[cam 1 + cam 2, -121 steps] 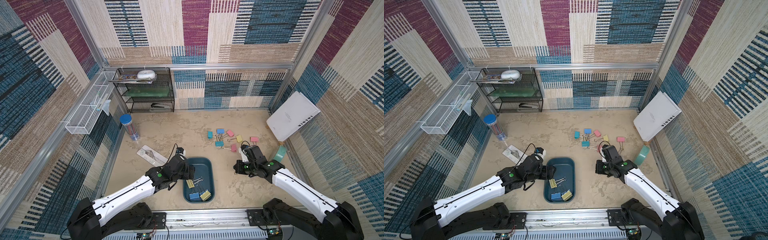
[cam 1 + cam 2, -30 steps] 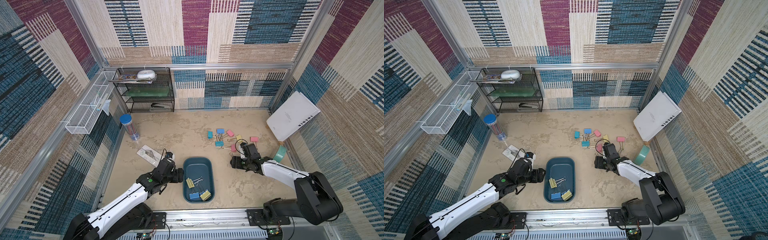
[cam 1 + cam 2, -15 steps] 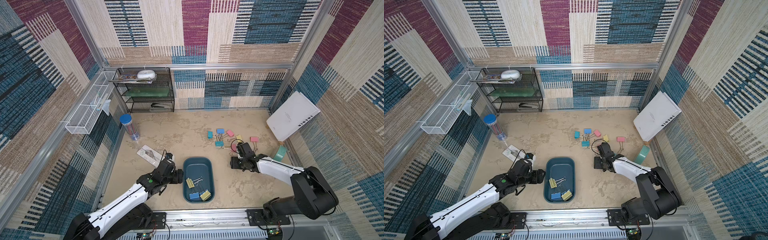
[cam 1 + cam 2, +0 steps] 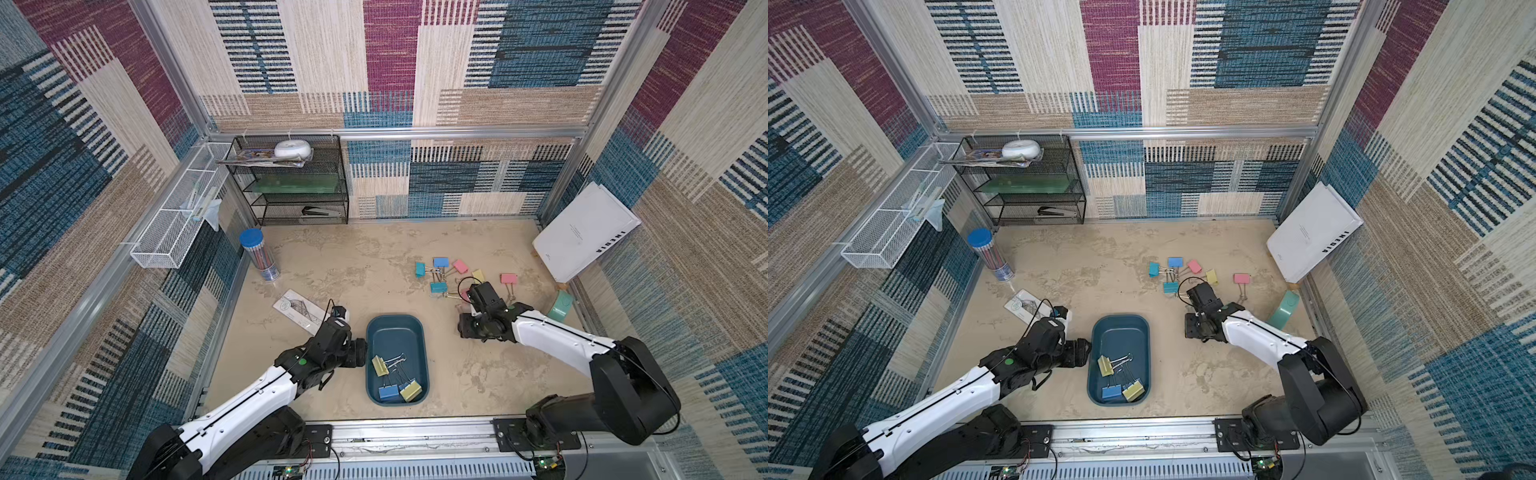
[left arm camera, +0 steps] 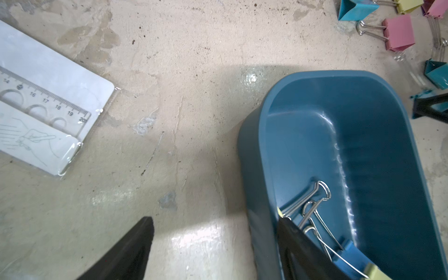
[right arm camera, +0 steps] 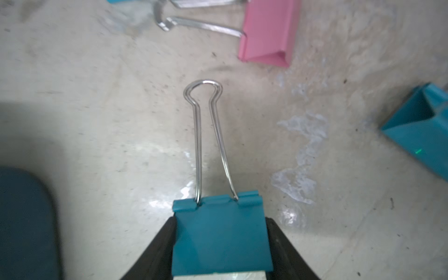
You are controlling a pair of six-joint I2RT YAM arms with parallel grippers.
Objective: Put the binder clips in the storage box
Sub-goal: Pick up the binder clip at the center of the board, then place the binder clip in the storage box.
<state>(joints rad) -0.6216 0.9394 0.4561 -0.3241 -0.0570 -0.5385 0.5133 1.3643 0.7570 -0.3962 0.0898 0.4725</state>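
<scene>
- Both top views: the storage box (image 4: 397,340) sits on the desk near its front edge, about mid-width. Four binder clips (image 4: 395,384) lie in its near end, two yellow and two blue.
- Both top views: the loose clips (image 4: 440,272) are scattered on the right half of the desk at mid-depth. One pink clip (image 4: 508,278) lies apart from them, toward the right edge.
- In a top view, the left gripper (image 4: 360,358) is just beside the box's left wall. The right gripper (image 4: 1190,328) is low over the desk between the box and the loose clips. Neither jaw state is readable from here.
- Left wrist: the left gripper (image 5: 214,219) has its jaws wide apart and empty. One finger is over the bare desk, the other at the box's wall. Wire handles show inside the box. A clear ruler (image 5: 43,109) lies flat on the desk, well apart from the box.
- Right wrist: the right gripper (image 6: 220,225) clamps a teal clip (image 6: 218,242) by its body, with a finger against each side and the wire handle pointing away. A second pink clip (image 6: 269,31) and another teal one (image 6: 421,131) lie on the desk beyond.
</scene>
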